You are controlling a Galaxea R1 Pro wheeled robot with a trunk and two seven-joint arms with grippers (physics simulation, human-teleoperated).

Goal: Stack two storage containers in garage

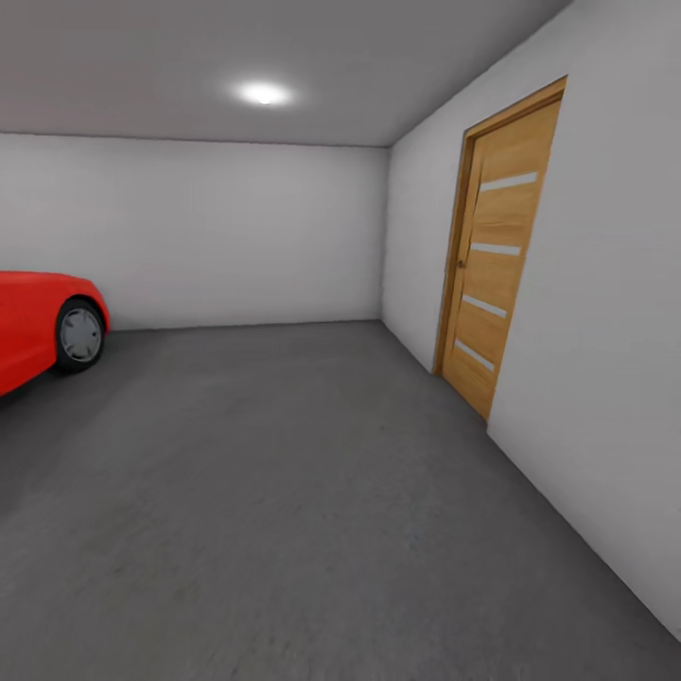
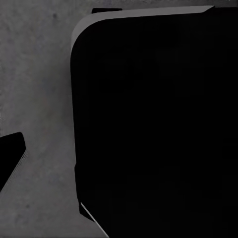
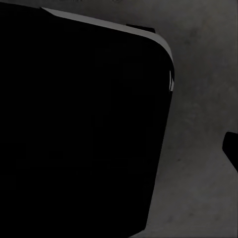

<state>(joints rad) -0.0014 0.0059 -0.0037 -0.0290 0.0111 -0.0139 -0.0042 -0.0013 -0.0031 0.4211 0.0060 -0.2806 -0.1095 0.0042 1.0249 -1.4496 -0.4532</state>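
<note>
Robot is in the garage: dark grey mottled concrete floor (image 1: pixel 312 492), plain pale grey walls (image 1: pixel 199 227), round ceiling light (image 1: pixel 264 93). A light wooden plank door with pale horizontal slats (image 1: pixel 492 255) is set in the side wall, shut. The front end of a glossy red car with a grey-hubbed wheel (image 1: pixel 47 322) pokes in at the far side, well apart from the door.

No orange-red storage container can be made out. Both wrist views look down at concrete past a big black rounded-corner body (image 2: pixel 153 124), (image 3: pixel 79 129), probably part of the robot itself. A small black tip (image 2: pixel 11 153) sits at the edge of the left wrist view and another (image 3: pixel 232 148) in the right wrist view; can't tell what they are. Hand state: cannot tell for either left or right, opening and any load unclear.

Judged step: travelling or scouting, nothing placed yet here. To do it well: pick the open concrete patch mid-room, keep away from the car and the door swing, set the first bin flat, then line up the second squarely over it before letting go.

Writing, brands, labels: none readable anywhere.
</note>
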